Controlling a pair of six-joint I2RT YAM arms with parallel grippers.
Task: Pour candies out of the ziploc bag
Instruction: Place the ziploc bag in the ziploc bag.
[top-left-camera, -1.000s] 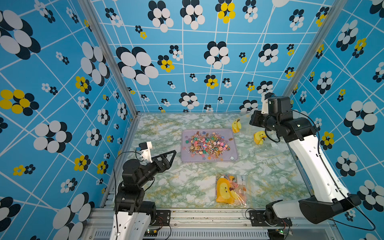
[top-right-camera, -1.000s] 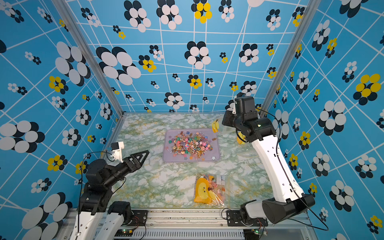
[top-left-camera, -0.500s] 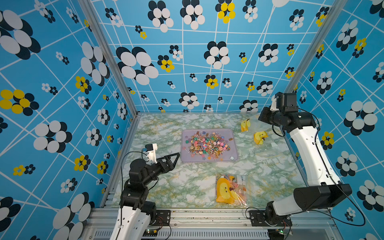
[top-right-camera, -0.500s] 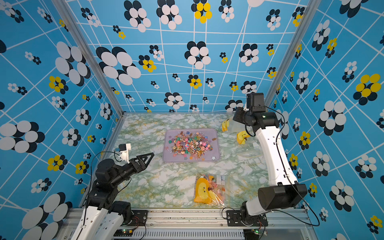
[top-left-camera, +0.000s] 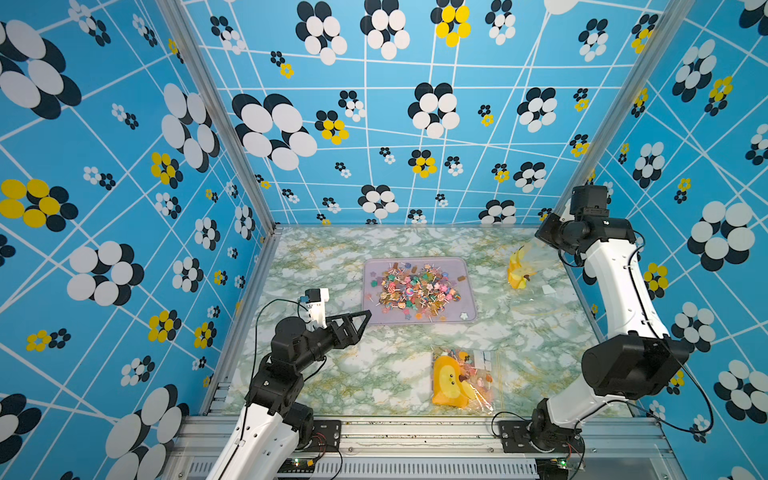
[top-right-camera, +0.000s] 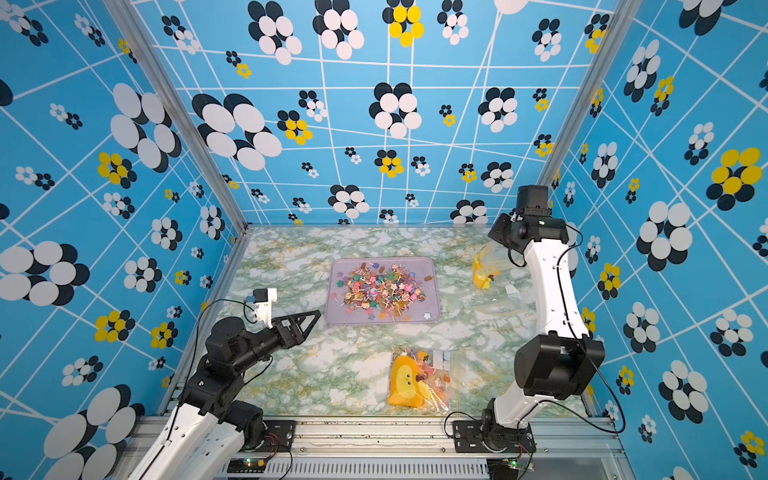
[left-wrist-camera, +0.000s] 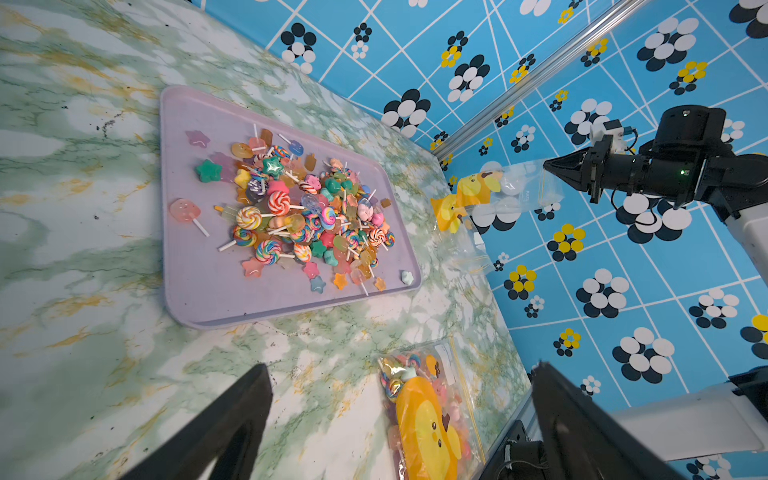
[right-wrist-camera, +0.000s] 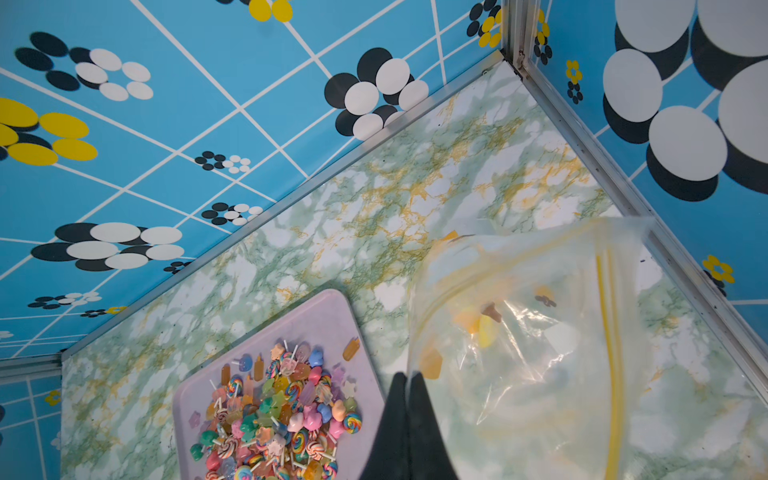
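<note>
- Right wrist view: right gripper (right-wrist-camera: 409, 378), jaws pinched tight on 1 ziploc bag (right-wrist-camera: 540, 332), which looks emptied and hangs beside the tray (right-wrist-camera: 316, 320).
- Contents: candies (top-left-camera: 415, 289) heaped on tray.
- Top view: left gripper (top-left-camera: 365, 316), jaws spread wide, holding nothing.
- 1 full bag (top-left-camera: 461, 380) lies nearer the front.
- Handling: lower the emptied bag clear of the tray, then release.

The candies (top-left-camera: 417, 291) are coloured pink, orange, green and blue; the tray (top-left-camera: 376, 311) is tinted lilac. The table (top-left-camera: 395, 357) is marbled green, white and gold. The walls (top-left-camera: 124, 166) are patterned blue with flowers.
</note>
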